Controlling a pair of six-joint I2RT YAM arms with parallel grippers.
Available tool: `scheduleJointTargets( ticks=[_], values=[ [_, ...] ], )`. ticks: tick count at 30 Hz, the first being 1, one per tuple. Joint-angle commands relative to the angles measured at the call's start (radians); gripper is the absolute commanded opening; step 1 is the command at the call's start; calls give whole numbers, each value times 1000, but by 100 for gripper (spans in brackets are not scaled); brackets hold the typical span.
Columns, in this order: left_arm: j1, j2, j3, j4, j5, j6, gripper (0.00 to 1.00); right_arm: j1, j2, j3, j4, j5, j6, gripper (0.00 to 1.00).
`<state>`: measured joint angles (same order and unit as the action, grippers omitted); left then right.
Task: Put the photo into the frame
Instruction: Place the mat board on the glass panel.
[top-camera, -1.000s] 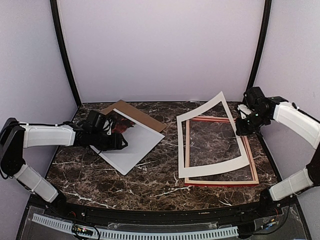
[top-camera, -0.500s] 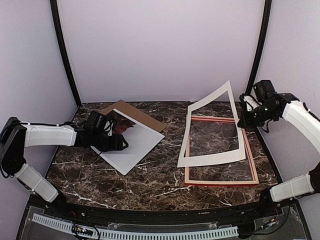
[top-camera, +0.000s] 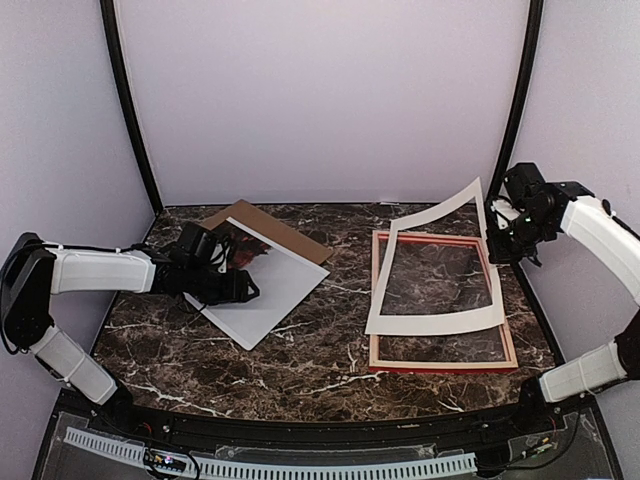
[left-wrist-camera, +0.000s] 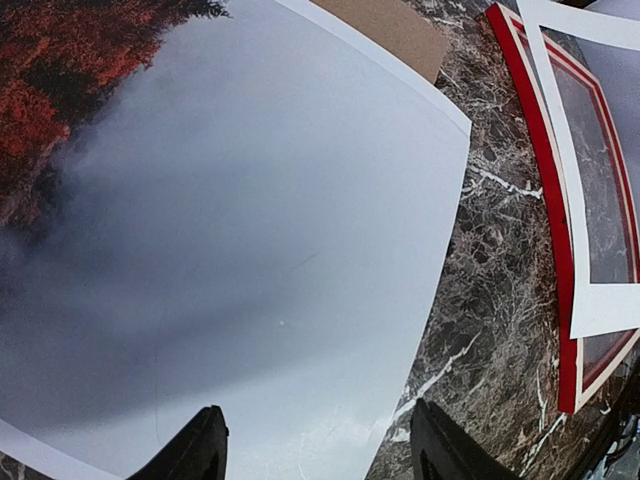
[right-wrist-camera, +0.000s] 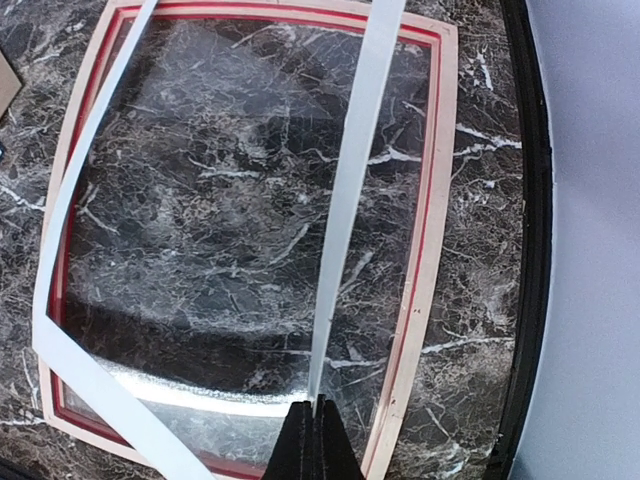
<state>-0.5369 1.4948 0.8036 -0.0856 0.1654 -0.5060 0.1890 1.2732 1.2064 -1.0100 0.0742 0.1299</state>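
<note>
**On the table (top-camera: 320, 375): early going, nothing framed yet**

Toward the right side, lying flat and showing pale wood on top with red along the edges: frame (top-camera: 441, 364). Draped across it, near edge resting on the frame and far right corner lifted clear: mat (top-camera: 436, 322). Pinching that mat by its right edge, fingers pressed together on the thin card: right gripper (top-camera: 498, 238), holding it tilted up over the opening. Showing through the opening: only marble and a sheen, perhaps glazing, hard to tell.

Over on the left, well apart from the frame, lying print-up with the red terrain toward the far left corner: photo (top-camera: 268, 288). Peeking out from under its far edge: board (top-camera: 272, 222). Hovering low over the pale sky part near the photo's left edge, fingers standing apart and gripping nothing: left gripper (top-camera: 245, 287).

Judging from this layout:

- **Under way:** apparently shifting the mat around on the frame.
- **Not yet started:** any grip on the photo.
- **Remaining:**
  - lowering the mat onto the frame
  - getting a finger under the flat photo, likely at an edge overhanging the board
  - carrying it across to the right
  - laying it squarely inside the frame's rails
</note>
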Motion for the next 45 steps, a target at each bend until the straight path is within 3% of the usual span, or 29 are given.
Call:
scheduleJointTargets(
  ticks=[1, 26, 45],
  values=[
    [-9, -27, 23, -18, -3, -9, 65, -5, 61, 32, -8, 54, -32, 0],
    [-42, 13, 61, -46, -24, -22, 65, -3, 214, -7, 9, 235, -190, 0],
    [-72, 58, 97, -65, -43, -28, 65, 3, 264, -22, 33, 231, -174, 0]
  ],
)
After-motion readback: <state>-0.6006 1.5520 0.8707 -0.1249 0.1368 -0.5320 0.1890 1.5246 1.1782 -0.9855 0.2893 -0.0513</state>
